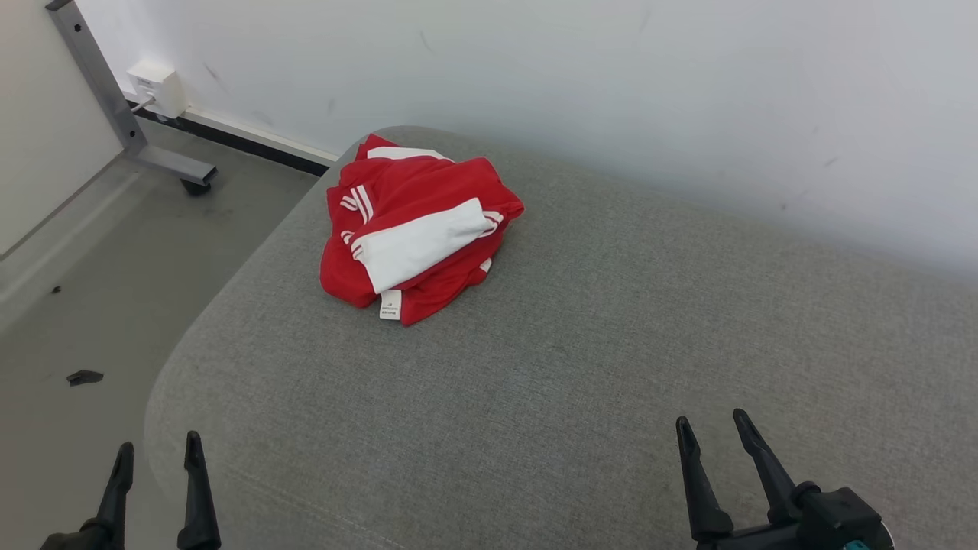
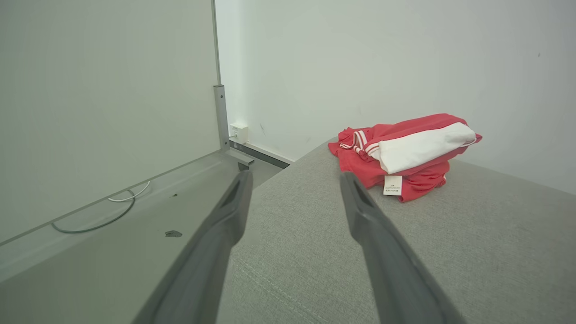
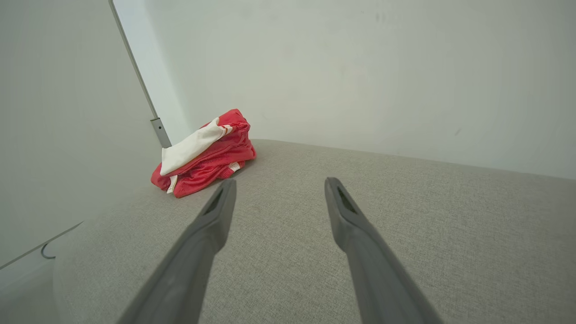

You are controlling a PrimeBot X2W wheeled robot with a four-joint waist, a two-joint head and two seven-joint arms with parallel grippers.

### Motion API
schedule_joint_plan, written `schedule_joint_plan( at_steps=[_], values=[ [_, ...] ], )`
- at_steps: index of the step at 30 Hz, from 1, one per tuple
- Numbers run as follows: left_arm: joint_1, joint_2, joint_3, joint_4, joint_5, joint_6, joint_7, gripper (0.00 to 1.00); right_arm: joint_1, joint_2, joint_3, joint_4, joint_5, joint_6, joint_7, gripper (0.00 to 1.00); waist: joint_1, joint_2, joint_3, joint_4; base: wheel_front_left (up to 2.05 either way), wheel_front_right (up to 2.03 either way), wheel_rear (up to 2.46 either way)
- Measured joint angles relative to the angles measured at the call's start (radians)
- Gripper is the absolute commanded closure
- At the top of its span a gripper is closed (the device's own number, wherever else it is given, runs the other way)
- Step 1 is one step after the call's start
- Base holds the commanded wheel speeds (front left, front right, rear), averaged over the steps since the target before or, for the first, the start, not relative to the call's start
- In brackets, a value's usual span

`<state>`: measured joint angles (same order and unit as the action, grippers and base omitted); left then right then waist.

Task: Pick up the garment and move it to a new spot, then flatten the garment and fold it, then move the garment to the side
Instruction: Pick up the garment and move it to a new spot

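Note:
The garment [image 1: 416, 229] is a red piece of clothing with white panels and white stripes, bunched in a heap at the far left corner of a grey cushioned surface [image 1: 581, 367]. A white label hangs at its near edge. The heap also appears as the garment [image 2: 405, 153] in the left wrist view and the garment [image 3: 204, 153] in the right wrist view. My left gripper [image 1: 158, 451] hovers at the near left, open and empty, well short of the heap. My right gripper [image 1: 714, 424] stands open at the near right, nothing between its fingers.
A white wall [image 1: 611, 92] runs behind the cushioned surface. To the left lies grey floor [image 1: 76, 305] with a metal frame leg [image 1: 122, 114], a wall socket [image 1: 157, 88], a cable [image 2: 99, 216] and a small dark scrap [image 1: 84, 376].

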<state>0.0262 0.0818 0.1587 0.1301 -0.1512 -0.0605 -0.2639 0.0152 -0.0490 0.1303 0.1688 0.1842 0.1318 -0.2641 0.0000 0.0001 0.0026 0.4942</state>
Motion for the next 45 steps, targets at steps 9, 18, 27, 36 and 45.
schedule_joint_plan(
  at_steps=[9,18,27,36,45],
  values=[
    [-0.004,-0.005,0.012,-0.003,-0.001,0.006,0.0,0.0,-0.016,0.0,0.005,0.008,-0.005,0.0,0.0,0.0,0.0,0.0,0.009,-0.006,0.0,0.0,0.0],
    [-0.135,0.047,0.031,0.007,-0.039,-0.028,0.0,0.0,-0.056,0.0,-0.027,0.01,-0.058,0.0,0.002,0.0,0.0,0.0,0.048,-0.075,0.0,0.0,0.0],
    [-0.438,0.172,0.028,0.033,-0.098,-0.055,0.028,0.0,-0.118,0.0,-0.084,-0.044,-0.112,0.0,0.017,0.0,0.0001,0.0001,0.154,-0.184,0.0,0.0,0.0],
    [-0.731,0.335,0.044,0.112,-0.197,-0.063,0.119,0.0,-0.177,0.0,-0.13,-0.086,-0.118,0.0,0.008,0.0,0.0002,0.0001,0.3,-0.331,0.0,0.0,0.0],
    [-0.83,0.404,-0.061,0.284,-0.275,-0.07,0.267,0.0,-0.215,-0.001,-0.141,-0.089,-0.117,0.0,0.004,0.0,0.0003,0.0002,0.404,-0.444,0.0,0.0,0.0]
  ],
)
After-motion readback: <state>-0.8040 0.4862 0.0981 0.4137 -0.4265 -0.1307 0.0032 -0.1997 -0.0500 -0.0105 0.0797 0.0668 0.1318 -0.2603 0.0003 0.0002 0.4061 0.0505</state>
